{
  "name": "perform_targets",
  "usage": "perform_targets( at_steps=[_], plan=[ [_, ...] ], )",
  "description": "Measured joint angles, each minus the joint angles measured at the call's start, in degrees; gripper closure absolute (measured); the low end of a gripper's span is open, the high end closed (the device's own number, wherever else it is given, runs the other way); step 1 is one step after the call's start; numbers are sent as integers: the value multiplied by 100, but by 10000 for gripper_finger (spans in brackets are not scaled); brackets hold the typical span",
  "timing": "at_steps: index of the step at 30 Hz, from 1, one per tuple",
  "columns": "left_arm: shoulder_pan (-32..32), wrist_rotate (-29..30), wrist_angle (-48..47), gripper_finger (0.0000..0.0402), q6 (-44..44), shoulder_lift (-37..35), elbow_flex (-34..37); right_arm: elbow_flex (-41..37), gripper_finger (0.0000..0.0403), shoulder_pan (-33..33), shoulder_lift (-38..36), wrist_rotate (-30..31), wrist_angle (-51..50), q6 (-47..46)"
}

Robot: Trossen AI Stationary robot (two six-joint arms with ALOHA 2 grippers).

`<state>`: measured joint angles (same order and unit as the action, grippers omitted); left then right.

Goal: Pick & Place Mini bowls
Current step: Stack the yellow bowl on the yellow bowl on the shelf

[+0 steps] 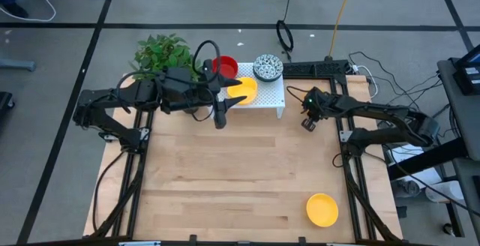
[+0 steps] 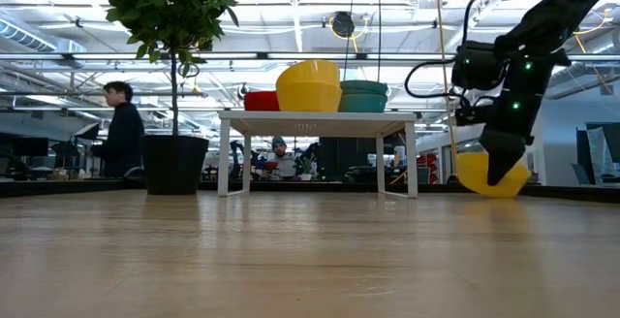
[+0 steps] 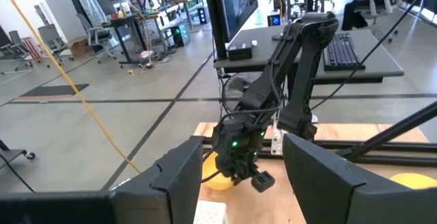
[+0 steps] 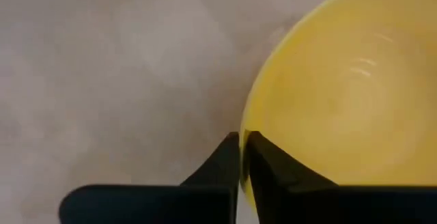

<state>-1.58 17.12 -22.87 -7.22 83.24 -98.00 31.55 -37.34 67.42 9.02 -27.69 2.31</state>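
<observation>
A small white stand [image 1: 262,96] sits at the table's far edge. It carries a red mini bowl [image 1: 225,67], a patterned one [image 1: 268,67] and a yellow one [image 1: 244,89]. Another yellow bowl [image 1: 322,209] rests on the table near its near right corner. My left gripper [image 1: 220,117] hangs open and empty in front of the stand's left part [image 3: 242,145]. My right gripper [image 1: 308,122] is just right of the stand, shut on a further yellow bowl [image 2: 489,177], which the gripper hides in the high view. My right gripper [image 4: 242,149] pinches the yellow bowl's rim [image 4: 244,136], with one finger [image 4: 270,166] inside the bowl and the other [image 4: 222,162] outside. The fingers point down from above [image 2: 504,168]. The bowl hangs tilted below them, its lower side near table level; I cannot tell whether it rests there.
A potted plant [image 1: 161,55] stands left of the stand at the far edge [image 2: 176,163]. The wooden table [image 1: 225,178] shows bare boards across its middle and near left. Cables lie beyond the stand. People sit in the room behind [image 2: 121,129].
</observation>
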Motion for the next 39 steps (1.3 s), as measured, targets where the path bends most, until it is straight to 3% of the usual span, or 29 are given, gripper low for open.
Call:
perform_targets(
  at_steps=[10, 15, 19, 23, 30, 39],
  plan=[
    [0, -2, -565, 195, 574, 0, 0, 115, 402, 1129, -1379, -838, -302, -1057],
    [0, -79, -761, 195, 964, 1, 0, 801, 402, 1924, -1805, -827, -813, -1564],
    [-20, -555, -1187, 195, 1037, 157, -5, 1454, 403, 2614, -1816, -961, -872, -1773],
    [-99, -1057, -1544, 195, 765, 514, -2, 1961, 403, 3277, -1551, -1385, -850, -1819],
    [-263, -1112, -1831, 195, 495, 1061, -2, 2103, 403, 4122, -598, -1161, -603, -1794],
    [-697, -1110, -1984, 195, 823, 1126, -2, 2107, 403, 4324, 1270, -907, 1291, -1048]
  ],
)
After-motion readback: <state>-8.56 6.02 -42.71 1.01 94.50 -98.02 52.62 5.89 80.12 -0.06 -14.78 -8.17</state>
